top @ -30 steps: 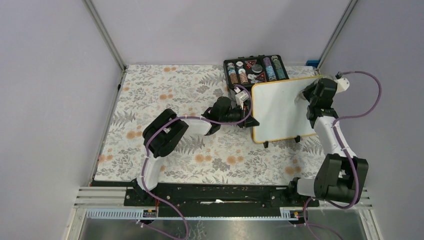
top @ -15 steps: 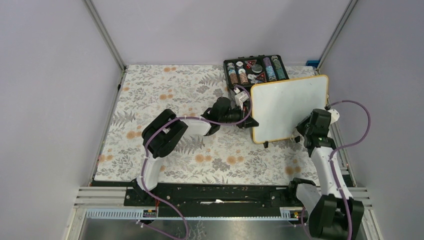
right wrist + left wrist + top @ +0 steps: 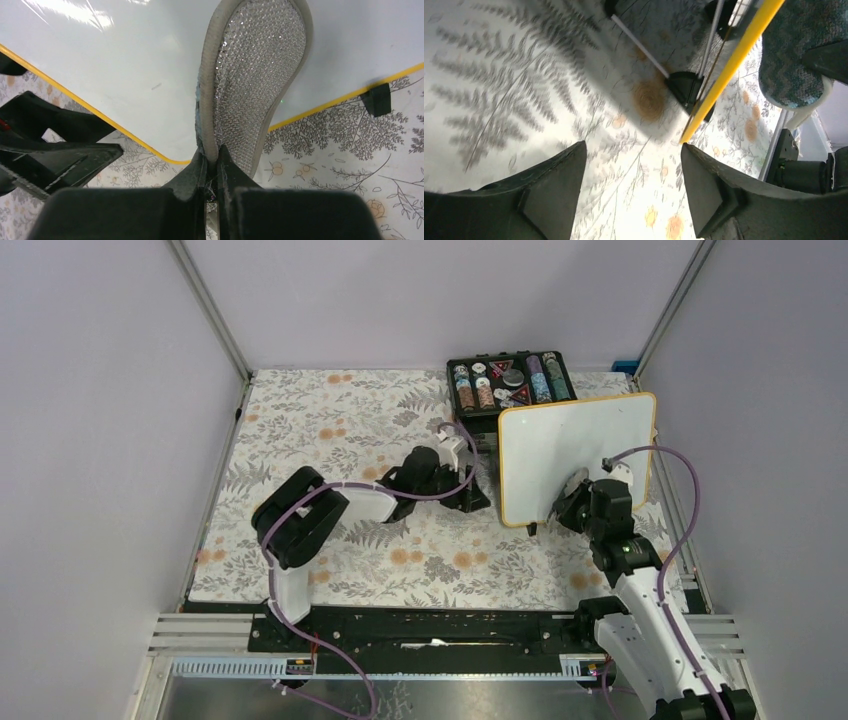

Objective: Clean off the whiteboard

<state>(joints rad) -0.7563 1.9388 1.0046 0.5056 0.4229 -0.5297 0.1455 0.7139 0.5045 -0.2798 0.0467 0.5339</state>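
Note:
The whiteboard (image 3: 575, 452) with its yellow frame stands tilted on black feet at the right of the table; its face (image 3: 125, 60) looks white, with no writing I can make out. My right gripper (image 3: 212, 155) is shut on the rim of an oval silvery mesh pad (image 3: 257, 70), which lies over the board's lower edge. From above, the pad (image 3: 570, 490) sits at the board's lower left. My left gripper (image 3: 633, 165) is open and holds nothing. It hovers over the cloth just left of the board's yellow edge (image 3: 729, 65) and a black foot (image 3: 689, 87).
A black case of coloured chips (image 3: 512, 380) sits behind the board at the back. The floral cloth (image 3: 350, 440) covers the table. Metal posts and grey walls close in both sides. A small blue item (image 3: 625, 367) lies in the back right corner.
My left gripper has opened, let go of the board's left edge and drawn back left. My right arm has swung from the board's right side down to its lower left with the pad.

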